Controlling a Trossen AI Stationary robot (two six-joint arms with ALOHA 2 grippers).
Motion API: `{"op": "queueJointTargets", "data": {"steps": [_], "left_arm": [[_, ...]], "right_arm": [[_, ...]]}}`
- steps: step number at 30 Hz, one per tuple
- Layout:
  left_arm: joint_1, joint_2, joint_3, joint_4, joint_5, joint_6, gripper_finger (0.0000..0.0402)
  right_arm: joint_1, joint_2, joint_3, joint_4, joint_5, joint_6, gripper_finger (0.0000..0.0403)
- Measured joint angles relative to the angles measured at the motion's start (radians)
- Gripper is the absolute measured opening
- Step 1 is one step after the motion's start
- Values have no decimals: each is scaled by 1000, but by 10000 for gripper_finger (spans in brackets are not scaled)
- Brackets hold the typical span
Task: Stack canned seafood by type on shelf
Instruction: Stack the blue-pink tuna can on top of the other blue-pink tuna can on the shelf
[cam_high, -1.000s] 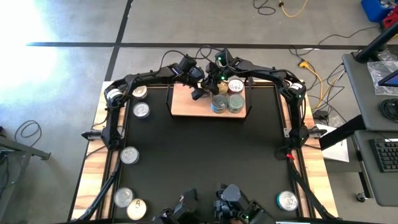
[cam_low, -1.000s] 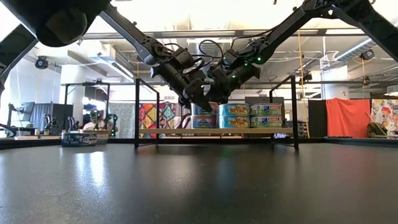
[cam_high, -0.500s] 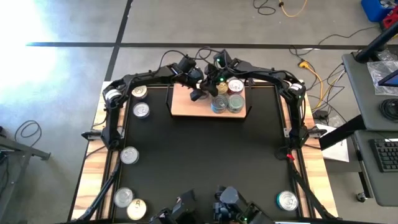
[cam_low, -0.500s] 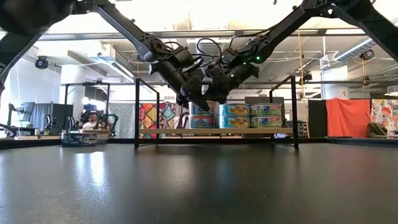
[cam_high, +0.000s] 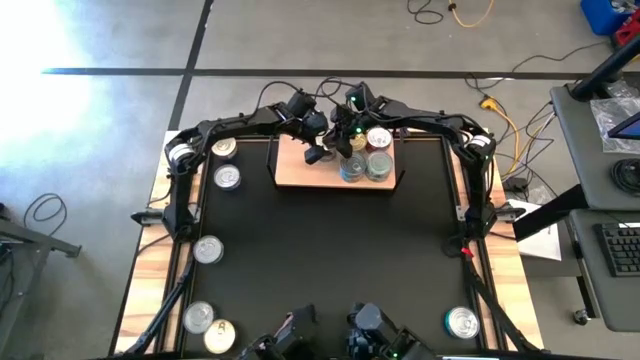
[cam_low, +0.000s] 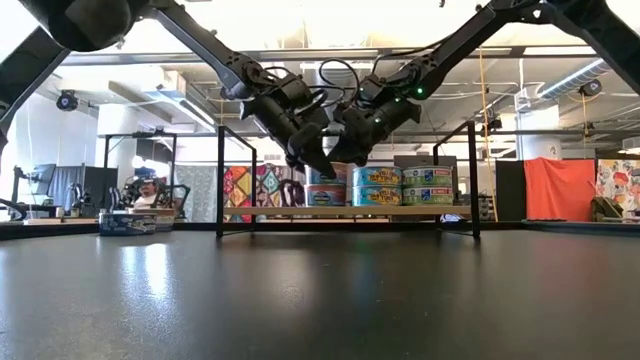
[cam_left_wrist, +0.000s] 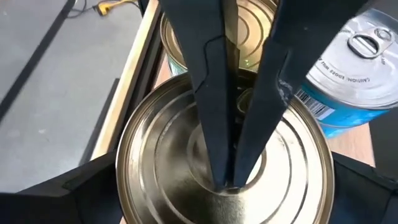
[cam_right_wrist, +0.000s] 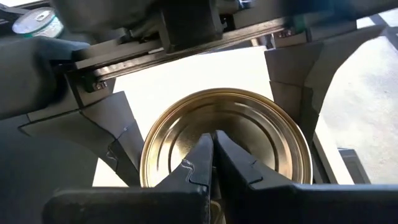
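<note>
Both grippers, left gripper (cam_left_wrist: 227, 180) and right gripper (cam_right_wrist: 213, 140), press closed fingertips on a gold-lidded tin (cam_left_wrist: 224, 162) over the shelf (cam_high: 300, 170); I'd lift away gently, straight up.

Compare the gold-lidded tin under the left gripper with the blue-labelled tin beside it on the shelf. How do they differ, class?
Lid: the gold-lidded tin has a gold top with plain rings and no pull tab showing; the blue-labelled tin has a silver top with a pull tab.
Contact: the left gripper has its closed tips pressed on the gold tin's centre; nothing touches the blue one.
Side: the blue tin shows a blue label with a barcode; the gold tin's side is hidden.
Both are short round tins.
</note>
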Motion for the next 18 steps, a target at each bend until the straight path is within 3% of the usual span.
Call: {"op": "queueJointTargets", "data": {"steps": [18], "left_arm": [[-9, -2, 6, -57, -99, 77, 400]], "right_arm": [[2, 0, -1, 6, 20, -7, 12]]}}
